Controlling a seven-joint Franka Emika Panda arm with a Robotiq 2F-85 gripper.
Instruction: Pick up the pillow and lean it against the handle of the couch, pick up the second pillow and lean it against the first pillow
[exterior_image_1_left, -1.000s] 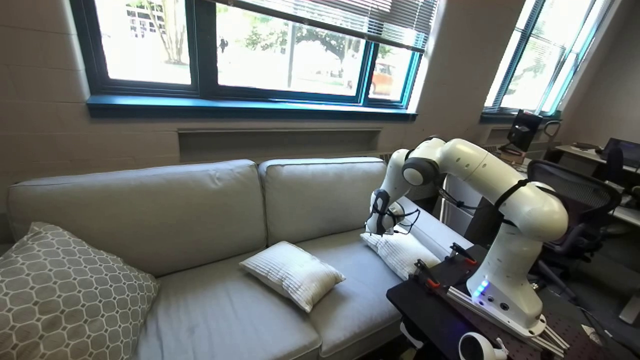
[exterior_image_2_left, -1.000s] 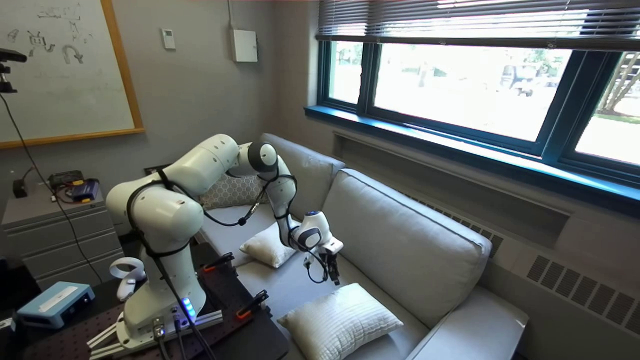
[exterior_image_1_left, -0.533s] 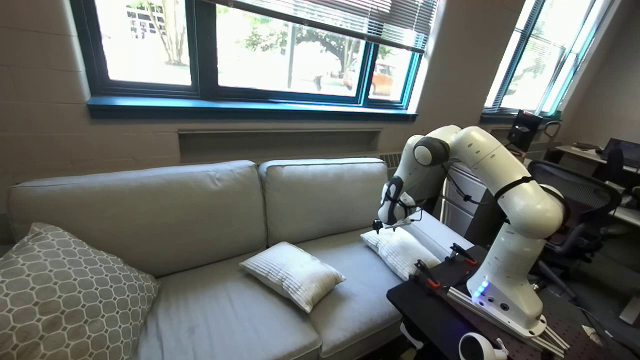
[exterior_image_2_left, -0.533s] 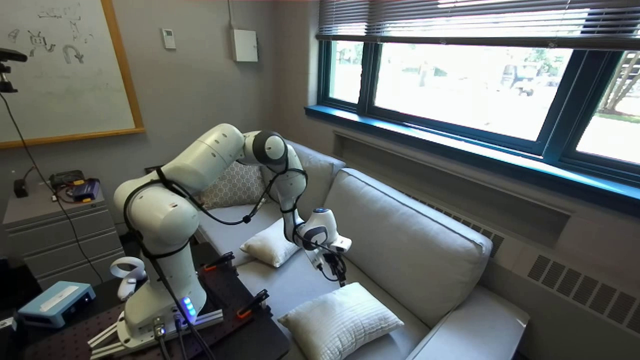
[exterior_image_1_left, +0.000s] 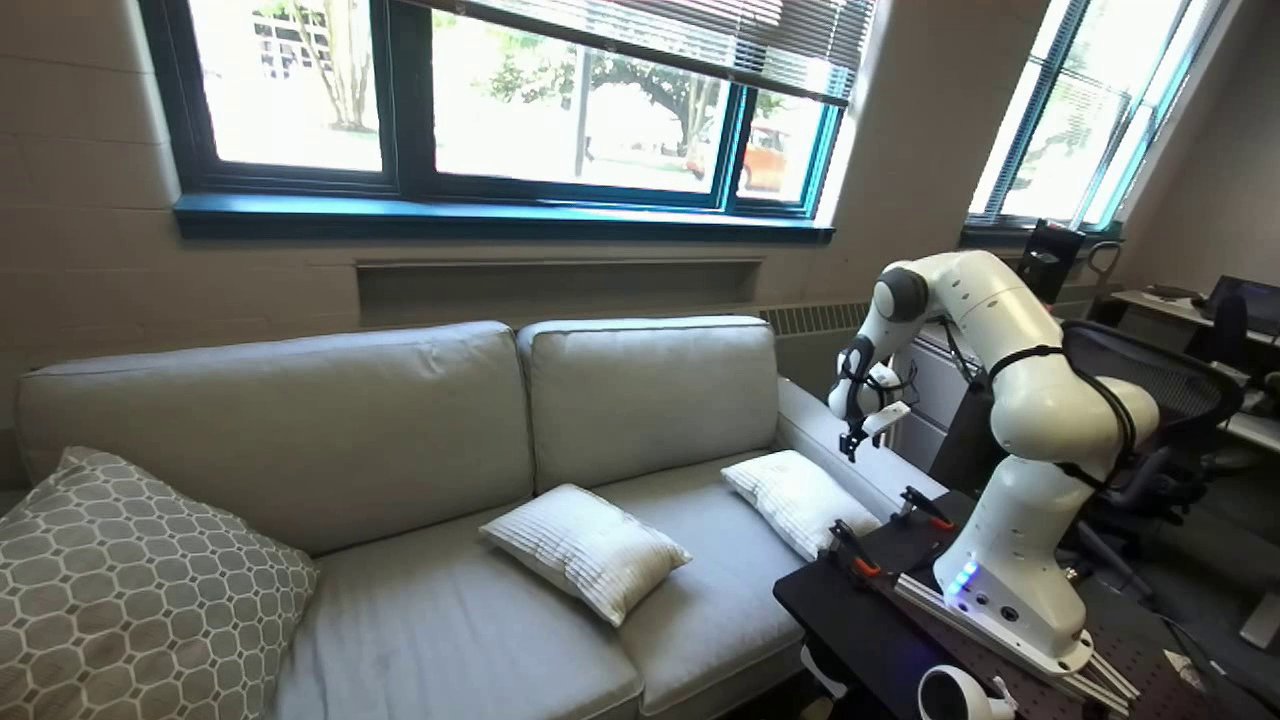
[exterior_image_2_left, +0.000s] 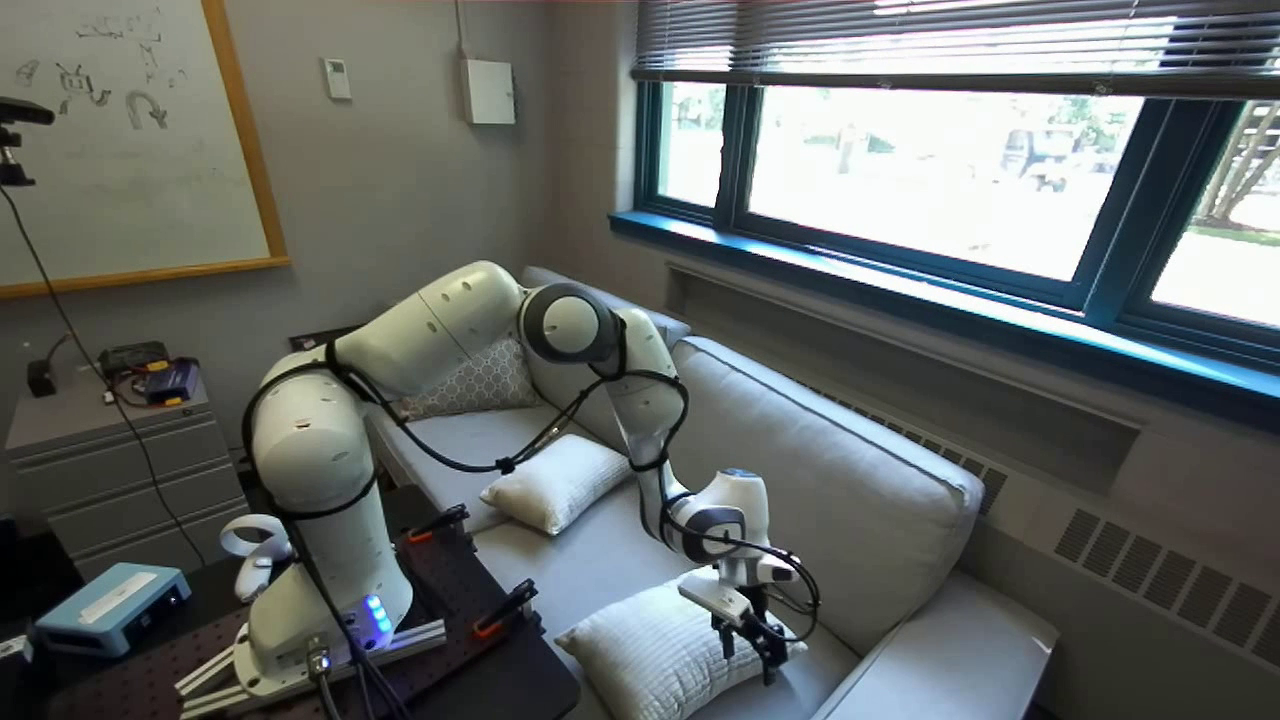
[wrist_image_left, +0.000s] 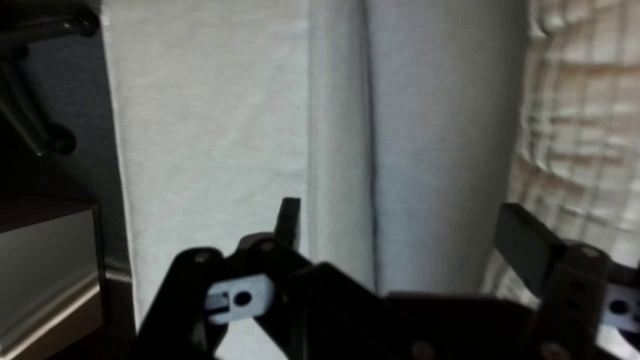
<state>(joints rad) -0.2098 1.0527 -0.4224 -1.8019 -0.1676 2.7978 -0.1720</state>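
A white ribbed pillow (exterior_image_1_left: 800, 503) lies on the couch seat beside the couch arm (exterior_image_1_left: 893, 478). It also shows in an exterior view (exterior_image_2_left: 655, 650), partly behind my gripper, and at the right edge of the wrist view (wrist_image_left: 587, 125). A second white pillow (exterior_image_1_left: 585, 550) lies flat at the middle of the seat, also in an exterior view (exterior_image_2_left: 555, 482). My gripper (exterior_image_2_left: 748, 662) is open and empty above the couch arm side of the first pillow. In the wrist view its fingers (wrist_image_left: 399, 212) are wide apart, over the couch arm (wrist_image_left: 215, 125) and the pillow edge.
A large grey patterned pillow (exterior_image_1_left: 150, 590) leans at the far end of the couch. The couch backrest (exterior_image_1_left: 650, 400) runs along the wall. The robot's black table (exterior_image_1_left: 850, 620) with clamps (exterior_image_1_left: 855, 550) stands against the couch front. A drawer cabinet (exterior_image_1_left: 925, 390) stands beyond the couch arm.
My gripper has moved from over the seat behind the first pillow toward the couch arm, and the wrist has turned. The pillows have not moved.
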